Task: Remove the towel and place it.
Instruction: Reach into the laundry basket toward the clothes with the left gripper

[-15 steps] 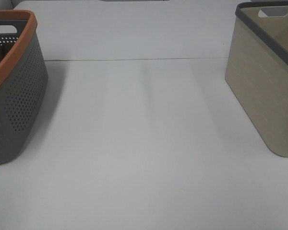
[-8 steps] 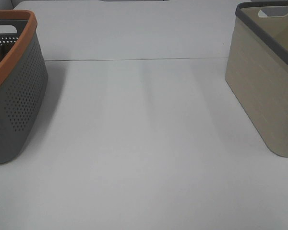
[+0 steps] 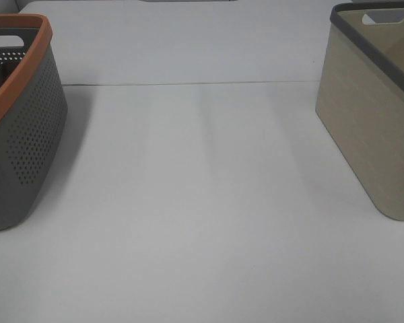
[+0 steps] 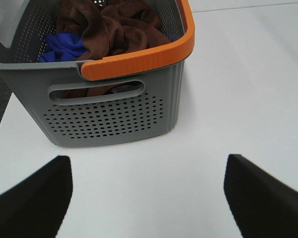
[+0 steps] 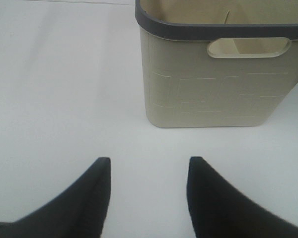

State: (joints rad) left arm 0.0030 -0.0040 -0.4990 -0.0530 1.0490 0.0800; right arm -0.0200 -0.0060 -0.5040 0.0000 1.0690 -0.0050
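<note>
The dark brown towel [image 4: 116, 27] lies crumpled inside the grey perforated basket with an orange rim [image 4: 114, 111], over a blue cloth [image 4: 62, 47]. The same basket [image 3: 20, 128] stands at the left edge of the exterior high view, where neither gripper shows. My left gripper [image 4: 146, 191] is open wide, nothing between its fingers, and sits short of the basket's handle side above the white table. My right gripper [image 5: 146, 193] is open too, empty, a short way in front of the beige basket with a dark grey rim [image 5: 218, 74], also seen at far right [image 3: 374, 108].
A white table [image 3: 202, 202] spreads between the two baskets. A seam line [image 3: 188, 84] crosses the table at the back. The beige basket's inside looks bare where it shows.
</note>
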